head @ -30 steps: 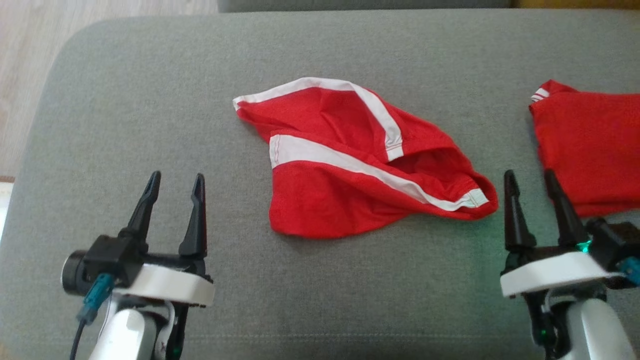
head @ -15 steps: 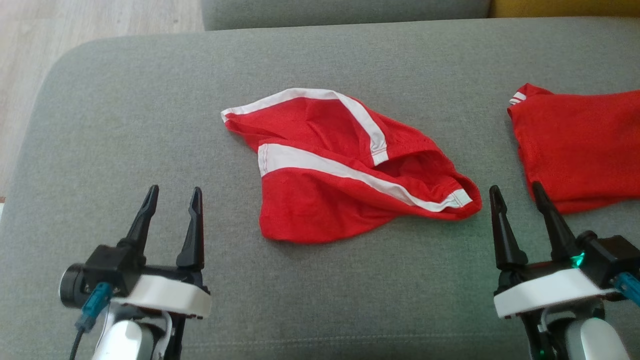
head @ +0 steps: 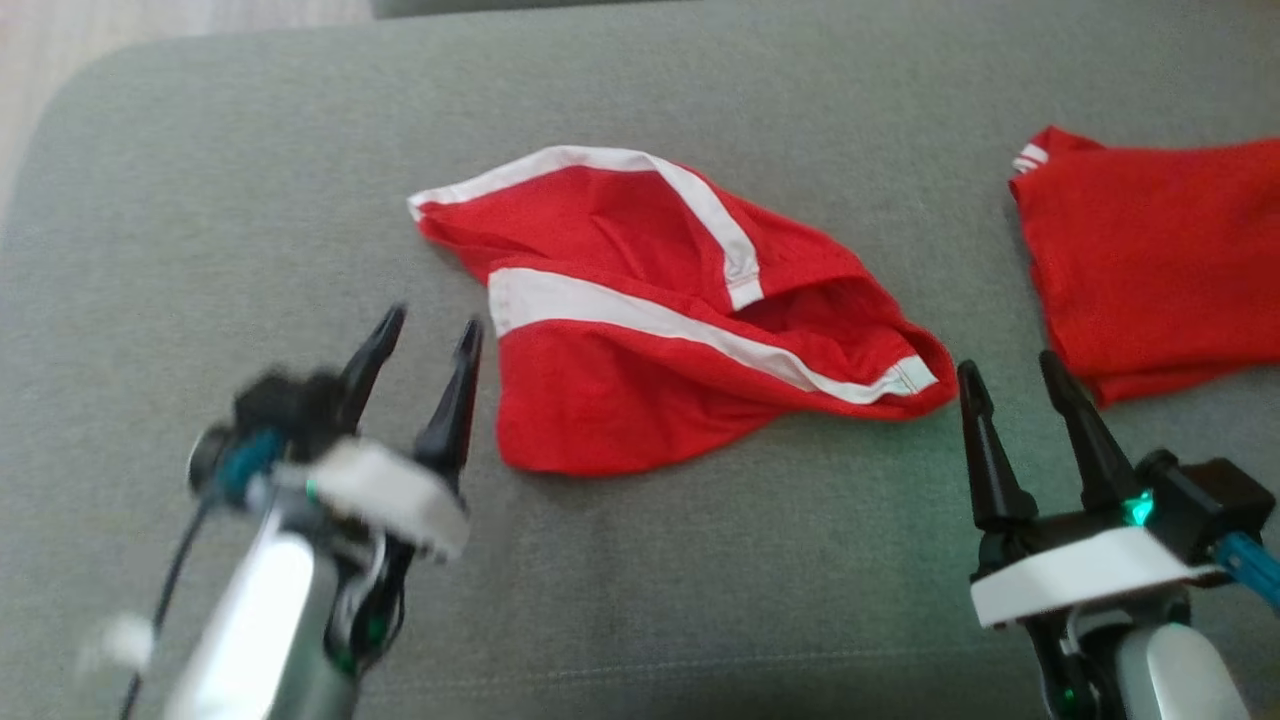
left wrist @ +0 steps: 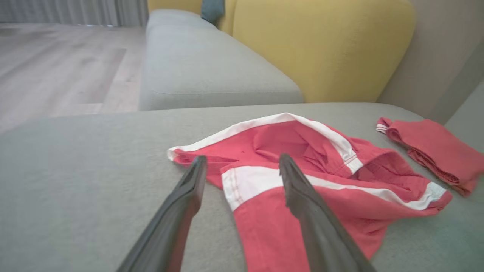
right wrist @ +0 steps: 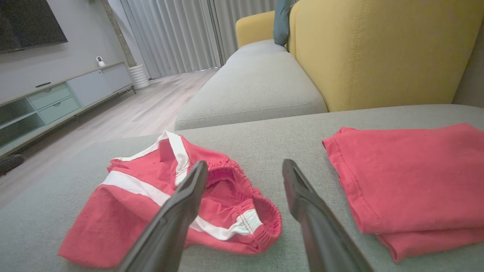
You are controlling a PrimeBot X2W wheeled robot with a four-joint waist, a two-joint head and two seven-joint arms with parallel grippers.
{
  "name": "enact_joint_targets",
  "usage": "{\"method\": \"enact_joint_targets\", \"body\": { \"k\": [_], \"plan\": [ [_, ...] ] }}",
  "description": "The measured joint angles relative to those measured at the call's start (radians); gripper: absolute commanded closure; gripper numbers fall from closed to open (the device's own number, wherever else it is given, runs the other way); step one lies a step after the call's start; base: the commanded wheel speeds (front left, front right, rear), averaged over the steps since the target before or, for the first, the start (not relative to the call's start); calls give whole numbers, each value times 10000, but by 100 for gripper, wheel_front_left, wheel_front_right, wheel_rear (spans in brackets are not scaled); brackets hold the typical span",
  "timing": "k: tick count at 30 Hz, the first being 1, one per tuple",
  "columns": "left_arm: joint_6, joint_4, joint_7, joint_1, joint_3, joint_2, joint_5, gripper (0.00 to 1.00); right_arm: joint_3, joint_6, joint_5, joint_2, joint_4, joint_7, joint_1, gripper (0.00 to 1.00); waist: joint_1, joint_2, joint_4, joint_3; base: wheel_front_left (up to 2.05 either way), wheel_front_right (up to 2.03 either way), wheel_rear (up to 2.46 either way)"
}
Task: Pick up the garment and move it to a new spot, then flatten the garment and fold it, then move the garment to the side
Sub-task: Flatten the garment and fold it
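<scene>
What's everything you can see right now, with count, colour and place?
crumpled garment: one, red with white stripes, middle of cushion
folded garment: one, red, right side of cushion
cushion: one, grey, under both garments
backrest: one, yellow, behind the cushion
pillow: one, teal, far end of sofa
floor: one, pale wood, left of cushion
left end effector: one, dark, open, at crumpled garment's left edge
right end effector: one, dark, open, between the garments

Parted dark fingers (left wrist: pixel 188 198) point at the crumpled red garment (left wrist: pixel 272 139) on a grey cushion (left wrist: pixel 75 170).
</scene>
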Motion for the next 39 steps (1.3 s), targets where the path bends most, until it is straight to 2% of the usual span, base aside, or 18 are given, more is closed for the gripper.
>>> {"method": "enact_joint_targets", "body": {
  "k": [4, 9, 14, 21, 22, 23, 24, 26, 27, 32, 37, 39],
  "plan": [
    [-445, 1177, 1016, -1416, -94, -226, -541, 0, 107, 0, 98, 0, 94, -13, -317, 0, 0, 0, -302, 296, 0, 0, 0],
    [-719, 3095, 2155, -2526, 36, -328, -1281, 0, 313, 0, 270, 0, 313, -115, -557, 0, 1, 0, -716, 663, 0, 0, 0],
    [-903, 4311, 2656, -3064, 58, -324, -1651, 0, 332, 0, 391, 0, 495, -270, -554, 0, 1, 0, -1012, 922, 0, 0, 0],
    [-1070, 5258, 2713, -3555, -27, -309, -1724, 0, 353, 0, 493, 0, 633, -360, -617, 0, 1, 0, -1094, 1024, 0, 0, 0],
    [-1070, 5313, 2619, -3607, -69, -307, -1720, 9, 353, 0, 493, 0, 646, -359, -649, 0, 0, 0, -1089, 1017, 0, 0, 0],
    [-1068, 5367, 2552, -3638, -119, -307, -1708, 25, 351, 0, 516, 0, 665, -359, -686, 0, 1, 0, -1080, 1004, 0, 0, 0],
    [-1068, 5386, 2518, -3640, -184, -307, -1707, 36, 345, 0, 543, 0, 677, -359, -721, 0, 1, 0, -1066, 989, 0, 0, 0],
    [-1068, 5425, 2426, -3638, -265, -314, -1691, 72, 343, 0, 546, 0, 681, -359, -732, 0, 0, 0, -1027, 958, 0, 0, 0],
    [-1068, 5425, 2418, -3638, -284, -313, -1682, 100, 336, 0, 550, 0, 692, -359, -731, 0, 0, 0, -1004, 940, 0, 0, 0],
    [-924, 5210, 2123, -3628, -529, -261, -1279, 100, 290, 0, 497, 0, 740, -213, -731, 0, 1, 0, -826, 858, 0, 0, 0],
    [-842, 4518, 2042, -3483, -658, -257, -1206, 100, 512, 0, 117, -44, 1289, 1141, -789, 0, 0, 0, -571, 786, 0, 0, 0],
    [-788, 4362, 2040, -3459, -696, -247, -1160, 100, 621, 0, 92, -92, 1367, 1356, -844, 0, 0, 0, -511, 789, 0, 0, 0]
  ]
}}
